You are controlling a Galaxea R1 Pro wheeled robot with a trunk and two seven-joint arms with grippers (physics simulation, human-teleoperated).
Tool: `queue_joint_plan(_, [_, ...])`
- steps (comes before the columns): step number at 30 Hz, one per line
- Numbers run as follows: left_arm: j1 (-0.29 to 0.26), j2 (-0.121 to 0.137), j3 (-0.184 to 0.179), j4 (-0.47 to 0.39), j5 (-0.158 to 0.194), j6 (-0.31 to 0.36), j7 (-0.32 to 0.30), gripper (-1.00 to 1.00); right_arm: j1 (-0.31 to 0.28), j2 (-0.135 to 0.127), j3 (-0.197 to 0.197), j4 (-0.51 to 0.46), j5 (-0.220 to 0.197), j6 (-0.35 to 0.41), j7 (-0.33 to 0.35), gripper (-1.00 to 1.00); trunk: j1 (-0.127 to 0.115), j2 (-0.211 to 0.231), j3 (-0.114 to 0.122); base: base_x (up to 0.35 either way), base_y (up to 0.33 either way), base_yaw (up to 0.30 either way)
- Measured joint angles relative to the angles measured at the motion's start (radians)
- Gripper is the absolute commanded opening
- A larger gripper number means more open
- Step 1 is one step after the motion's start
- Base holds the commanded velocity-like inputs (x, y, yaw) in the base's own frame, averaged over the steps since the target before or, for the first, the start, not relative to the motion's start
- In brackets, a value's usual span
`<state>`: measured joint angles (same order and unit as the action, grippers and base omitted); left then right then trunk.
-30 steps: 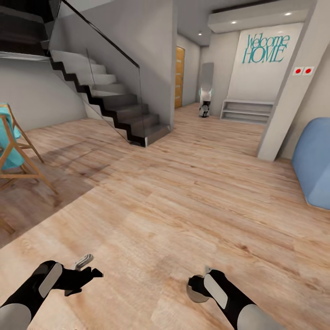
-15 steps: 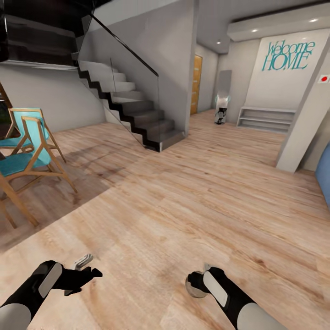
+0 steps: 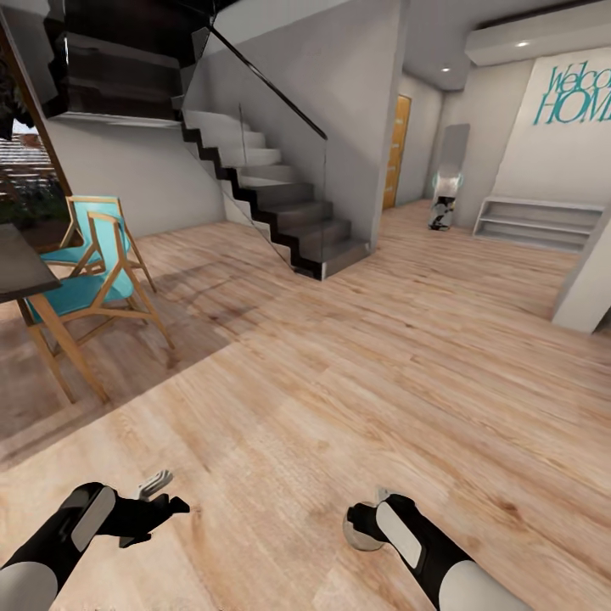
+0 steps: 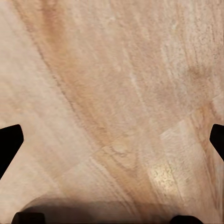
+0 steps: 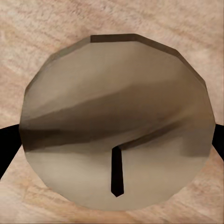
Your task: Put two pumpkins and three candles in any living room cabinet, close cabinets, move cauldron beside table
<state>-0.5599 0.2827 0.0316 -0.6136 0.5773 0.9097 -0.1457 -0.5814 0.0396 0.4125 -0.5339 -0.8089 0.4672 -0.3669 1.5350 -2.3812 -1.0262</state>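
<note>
Right tool (image 3: 367, 528) carries a candle (image 5: 116, 123); no cabinet in sight.
The candle sits pinched between its fingers, flat top facing the wrist camera. Left tool (image 3: 157, 501) is spread and empty over the floor (image 3: 356, 365).

You get a bright, evenly lit room in the head view, with recessed ceiling spots (image 3: 522, 43) glowing at the far right. A broad soft shadow darkens the wooden floor (image 3: 356, 373) under the staircase (image 3: 271, 191) and around the turquoise chairs (image 3: 89, 280). Straight lines bow and stretch toward the edges, and the render is slightly soft throughout. In your left wrist view a pale glare patch sits on the floor and a dark shadow band lies along 1 edge. In your right wrist view, the candle (image 5: 116, 123) top carries diagonal shadow streaks and looks faceted.
</note>
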Motion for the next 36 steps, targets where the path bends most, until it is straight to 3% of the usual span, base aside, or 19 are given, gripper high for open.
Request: queue_joint_plan(36, [0.0,-0.001,-0.004,0.0,0.0,-0.014,0.003,1.0,0.002,0.003,-0.001,0.004,-0.003,-0.001,0.002,-1.0,-0.138,0.252,0.068,0.0,0.0,0.204])
